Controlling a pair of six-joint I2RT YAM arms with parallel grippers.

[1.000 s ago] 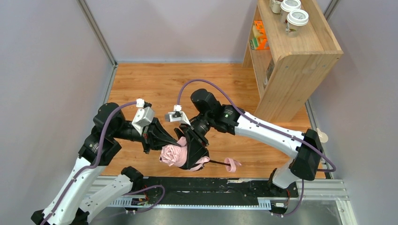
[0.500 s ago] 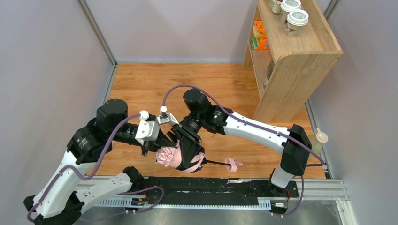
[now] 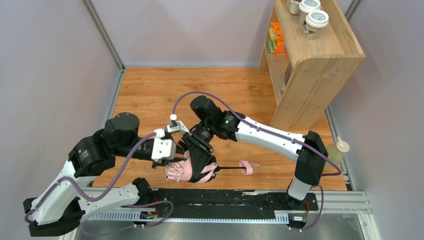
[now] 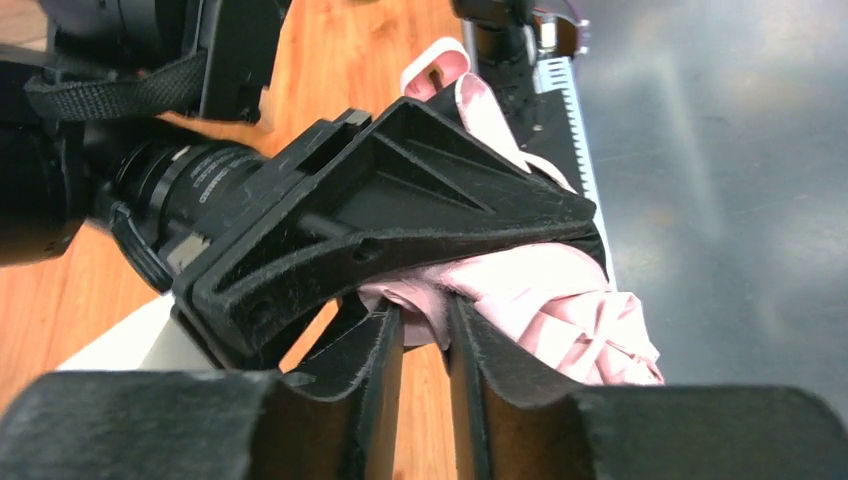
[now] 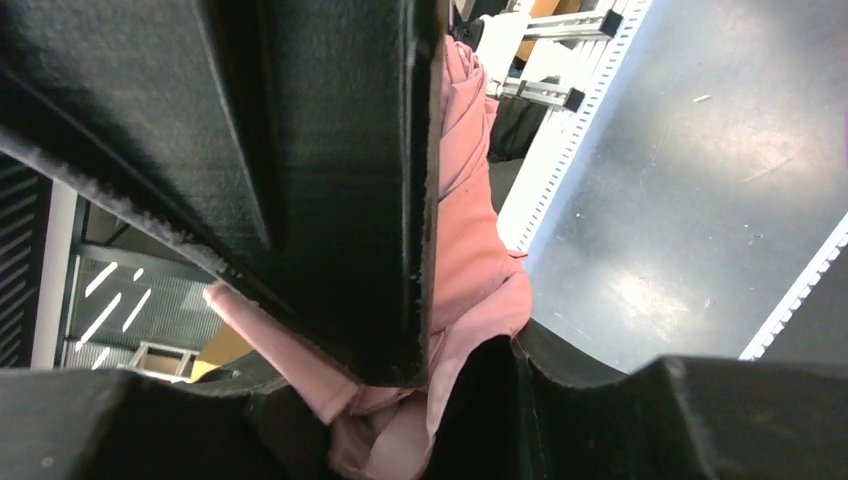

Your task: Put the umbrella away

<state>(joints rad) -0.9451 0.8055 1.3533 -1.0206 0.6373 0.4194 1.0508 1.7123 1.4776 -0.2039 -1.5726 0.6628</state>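
Left wrist view: the left hand [image 4: 424,325] has its fingers [image 4: 380,390] drawn nearly together, with a fold of pink canopy lying just past the tips. Just beyond them the umbrella [image 4: 560,300] is a crumpled pink bundle, and a black finger of the other arm lies across its top.

Right wrist view: pink fabric is pressed flat against the inner face of one finger [image 5: 300,150]. The opposing finger bears on the fabric from the other side, so this hand is clamped on the canopy.

Top external view: the right hand [image 3: 199,167] straddles the bundle from the far side and the left hand meets it from the left. The bundle sits over the near edge of the bench [image 3: 160,95]. The thin black shaft [image 3: 227,168] projects to the right and ends in the pink handle and loop [image 3: 247,167]. The bundle is clear of the surface.

A wooden shelf unit [image 3: 310,65] stands at the far right corner with lidded cups [image 3: 317,19] on top.
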